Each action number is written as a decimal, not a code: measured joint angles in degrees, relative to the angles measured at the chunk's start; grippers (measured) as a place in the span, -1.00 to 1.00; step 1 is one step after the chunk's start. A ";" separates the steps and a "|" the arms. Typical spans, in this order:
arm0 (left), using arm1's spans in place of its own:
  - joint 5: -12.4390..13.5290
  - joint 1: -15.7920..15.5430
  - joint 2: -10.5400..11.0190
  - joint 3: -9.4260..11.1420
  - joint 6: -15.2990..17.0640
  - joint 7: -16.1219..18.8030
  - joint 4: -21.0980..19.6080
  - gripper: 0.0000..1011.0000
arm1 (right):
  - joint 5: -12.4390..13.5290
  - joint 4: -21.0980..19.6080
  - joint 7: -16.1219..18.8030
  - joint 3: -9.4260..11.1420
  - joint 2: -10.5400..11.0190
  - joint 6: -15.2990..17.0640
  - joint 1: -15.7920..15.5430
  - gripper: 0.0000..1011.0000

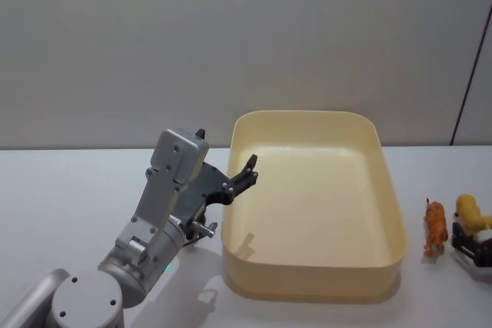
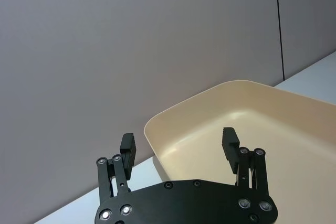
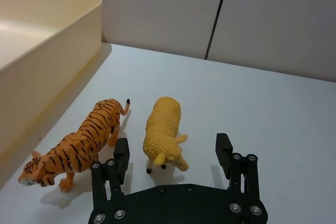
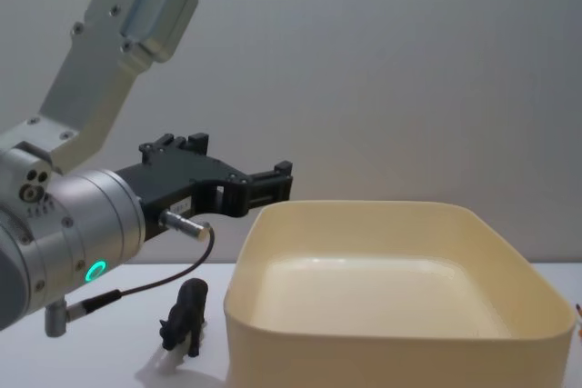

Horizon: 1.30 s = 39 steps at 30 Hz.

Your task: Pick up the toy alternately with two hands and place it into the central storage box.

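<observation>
One woolly sheep (image 3: 163,127) at right hand (image 3: 172,144) — left hand (image 2: 178,137) by tub (image 1: 307,278).

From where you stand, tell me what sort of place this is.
Likely a robot lab test bench: a white table, plain grey wall panels, and a toy tiger beside a cream tub.

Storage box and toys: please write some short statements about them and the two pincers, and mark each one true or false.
1. The storage box holds no toy. True.
2. The tiger lies inside the box. False: it stands on the table, beside the box's right wall.
3. The left pincer is open. True.
4. The right pincer is shut on the yellow sheep. False: it is open, and the sheep stands on the table.
5. A dark toy animal stands on the table left of the box. True.
</observation>
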 joint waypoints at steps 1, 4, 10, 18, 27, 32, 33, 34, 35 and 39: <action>0.00 0.00 0.01 0.00 0.00 0.00 0.00 0.98 | -0.13 0.42 0.13 -0.10 -0.18 0.08 0.38 0.98; 0.00 0.00 0.00 0.00 0.00 0.00 0.00 0.98 | -0.60 1.79 0.57 -0.44 -0.77 0.39 1.60 0.91; 0.00 0.00 0.00 0.00 0.00 0.00 0.00 0.98 | -1.24 3.67 1.18 -0.91 -1.58 0.77 3.29 0.61; 0.00 0.00 0.00 0.00 0.00 0.00 0.00 0.98 | -1.70 5.08 1.61 -1.24 -2.17 1.03 4.59 0.20; 0.00 0.00 0.00 0.00 0.00 0.00 0.00 0.98 | -1.72 4.96 1.65 -1.26 -2.28 0.55 4.38 -0.35; 0.00 0.00 0.00 0.00 0.00 0.00 0.00 0.98 | -1.27 3.87 0.63 -1.03 -2.21 -1.09 3.59 -0.36; 0.00 0.00 0.00 0.00 0.00 0.00 0.00 0.98 | -1.19 3.68 0.36 -0.98 -2.21 -1.35 3.48 -0.36; 0.00 0.00 0.00 0.00 0.00 0.00 0.00 0.98 | -1.11 3.48 0.11 -0.93 -2.20 -1.64 3.36 -0.36; 0.00 0.00 0.00 0.00 0.00 0.00 0.00 0.98 | -1.02 3.19 -0.15 -0.86 -2.18 -1.92 3.21 -0.36; 0.00 0.00 0.01 0.00 0.00 0.00 0.00 0.98 | -0.43 1.37 -1.73 -0.41 -2.08 -3.57 2.52 -0.36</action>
